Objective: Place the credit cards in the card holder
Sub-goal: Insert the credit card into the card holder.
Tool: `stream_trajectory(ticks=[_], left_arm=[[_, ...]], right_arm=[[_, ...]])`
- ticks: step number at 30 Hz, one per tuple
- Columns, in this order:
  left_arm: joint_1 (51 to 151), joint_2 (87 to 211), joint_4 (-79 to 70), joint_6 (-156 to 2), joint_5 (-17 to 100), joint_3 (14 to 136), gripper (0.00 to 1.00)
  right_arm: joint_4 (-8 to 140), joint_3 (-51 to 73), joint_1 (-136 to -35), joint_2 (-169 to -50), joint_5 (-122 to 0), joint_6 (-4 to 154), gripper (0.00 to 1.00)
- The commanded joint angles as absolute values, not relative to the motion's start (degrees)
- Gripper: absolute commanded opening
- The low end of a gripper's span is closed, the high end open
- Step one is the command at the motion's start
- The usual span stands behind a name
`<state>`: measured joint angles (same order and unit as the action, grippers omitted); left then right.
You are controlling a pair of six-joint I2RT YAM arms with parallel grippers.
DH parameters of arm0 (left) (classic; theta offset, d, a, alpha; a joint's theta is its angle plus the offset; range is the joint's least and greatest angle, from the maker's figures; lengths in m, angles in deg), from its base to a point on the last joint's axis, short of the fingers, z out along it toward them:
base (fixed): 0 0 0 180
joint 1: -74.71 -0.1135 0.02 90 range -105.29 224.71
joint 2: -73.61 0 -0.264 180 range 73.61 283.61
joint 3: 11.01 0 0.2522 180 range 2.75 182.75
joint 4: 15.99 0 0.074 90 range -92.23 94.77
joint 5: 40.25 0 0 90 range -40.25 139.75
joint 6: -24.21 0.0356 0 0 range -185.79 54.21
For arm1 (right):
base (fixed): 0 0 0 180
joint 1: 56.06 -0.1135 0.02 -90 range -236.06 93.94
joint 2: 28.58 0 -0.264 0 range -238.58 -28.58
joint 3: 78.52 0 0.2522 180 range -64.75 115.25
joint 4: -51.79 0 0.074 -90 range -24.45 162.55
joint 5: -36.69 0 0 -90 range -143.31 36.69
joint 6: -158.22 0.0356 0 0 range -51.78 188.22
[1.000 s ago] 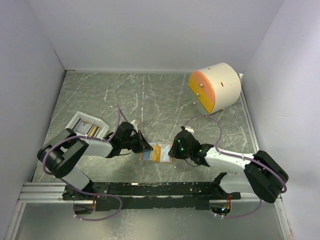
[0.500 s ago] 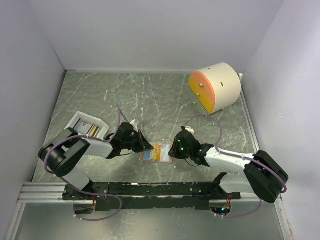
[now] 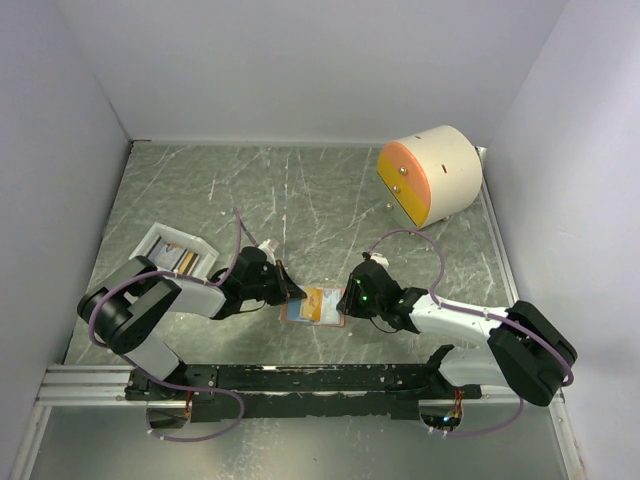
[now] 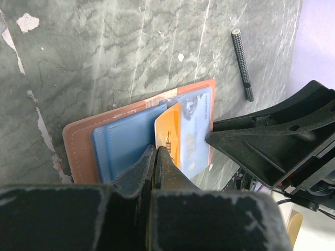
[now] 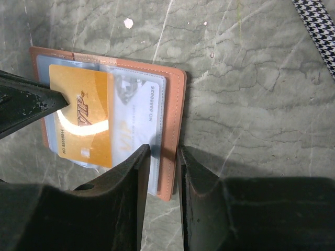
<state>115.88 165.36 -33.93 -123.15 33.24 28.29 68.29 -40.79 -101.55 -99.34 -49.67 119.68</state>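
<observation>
Open salmon leather card holder [image 5: 175, 104] lying on grey marbled table [image 3: 300, 190], left gripper [image 4: 157, 151] clamping orange plastic card [image 4: 170, 136] over its pockets, right gripper [image 5: 163, 156] slightly parted, straddling holder's right edge.

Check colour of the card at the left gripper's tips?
Orange-gold VIP card; right wrist view shows it best.

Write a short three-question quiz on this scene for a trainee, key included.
1. True or false: the card holder lies closed on the table.
2. The left tool pinches a card coloured: A orange; B green; C red.
3. Fill in: in the top view, the cream cylinder sits at the table's far ____ corner.
Key: 1 false, it lies open; 2 A; 3 right.
</observation>
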Motion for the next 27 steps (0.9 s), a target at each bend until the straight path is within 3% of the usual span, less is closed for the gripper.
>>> stream_trajectory(ticks=[1, 27], left_arm=[[116.63, 166.43, -31.98, -118.28, 36.39, 28.92, 0.07], [117.08, 166.57, -18.39, -104.43, 35.34, 37.22, 0.07]], right_arm=[[70.26, -42.14, -101.56, -100.54, -50.97, 119.95, 0.27], [69.77, -43.07, -101.55, -100.23, -50.75, 120.4, 0.27]])
